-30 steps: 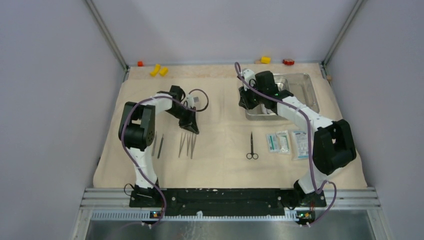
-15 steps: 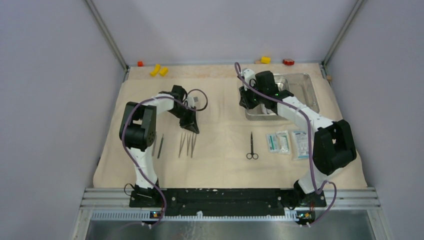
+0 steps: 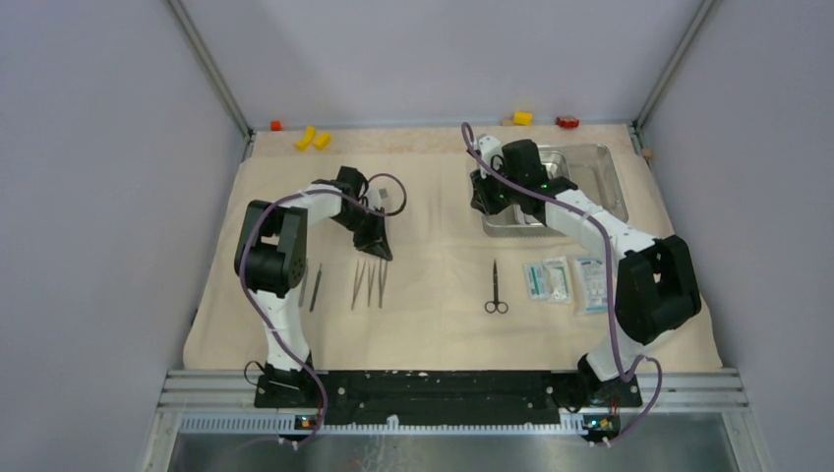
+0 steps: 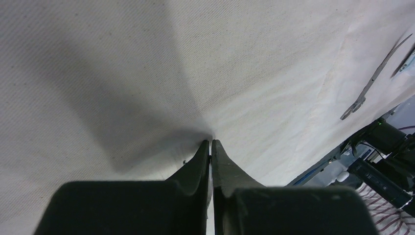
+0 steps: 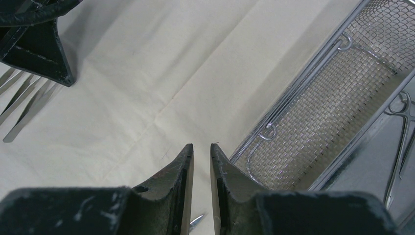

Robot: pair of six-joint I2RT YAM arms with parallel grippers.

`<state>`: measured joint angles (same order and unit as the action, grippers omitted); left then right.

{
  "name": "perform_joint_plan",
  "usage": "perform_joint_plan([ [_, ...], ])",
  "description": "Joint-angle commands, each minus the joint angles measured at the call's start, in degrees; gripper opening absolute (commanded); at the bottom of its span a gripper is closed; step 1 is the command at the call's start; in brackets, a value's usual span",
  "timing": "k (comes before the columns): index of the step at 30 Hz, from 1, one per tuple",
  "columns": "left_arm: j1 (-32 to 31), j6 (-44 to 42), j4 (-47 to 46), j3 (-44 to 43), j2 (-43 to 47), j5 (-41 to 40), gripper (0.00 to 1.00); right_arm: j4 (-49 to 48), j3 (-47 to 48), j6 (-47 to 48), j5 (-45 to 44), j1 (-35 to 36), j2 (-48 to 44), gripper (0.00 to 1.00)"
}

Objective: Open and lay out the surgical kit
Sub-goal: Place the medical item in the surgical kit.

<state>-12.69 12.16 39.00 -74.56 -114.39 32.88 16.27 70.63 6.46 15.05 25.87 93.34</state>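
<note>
On the spread cloth (image 3: 433,324) most of the kit lies in a row: three tweezers (image 3: 370,285) at the left with two more thin tools (image 3: 311,286) just beside them, scissors (image 3: 495,287) near the middle, and packets (image 3: 565,279) to the right. Far right stands the tray (image 3: 598,187), holding a mesh basket (image 5: 333,107), with ring-handled forceps (image 5: 399,142) on its floor next to the basket. The left claw (image 4: 211,143) is closed with the end of the rightmost tweezers between its tips, which sit at the cloth by the tweezers' far ends. The right claw (image 5: 201,147) hangs over the cloth at the tray's left edge, jaws a narrow slit apart. A bit of metal shows low in that slit, and whether it is pinched cannot be told. The laying-out looks well along, with the tray's contents yet to come out. To do it well, the left claw should open to let go of the tweezers, then rise straight up, neither dragging the cloth nor nudging the tweezers. The right claw should reach over the basket, take the forceps by the shank and set them parallel to the scissors. Yellow blocks (image 3: 313,139) lie at the far edge, well apart.
</note>
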Motion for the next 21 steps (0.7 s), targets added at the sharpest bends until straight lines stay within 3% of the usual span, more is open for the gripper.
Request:
perform_joint_plan([
  [1,0.4,0.6,-2.4,0.4,3.1,-1.4,0.08,-0.8,2.7,0.5,0.2,0.9,0.0,0.18],
  [21,0.5,-0.2,-3.1,0.7,5.9,-2.3,0.25,-1.0,2.5,0.6,-1.6,1.1,-0.1,0.19],
])
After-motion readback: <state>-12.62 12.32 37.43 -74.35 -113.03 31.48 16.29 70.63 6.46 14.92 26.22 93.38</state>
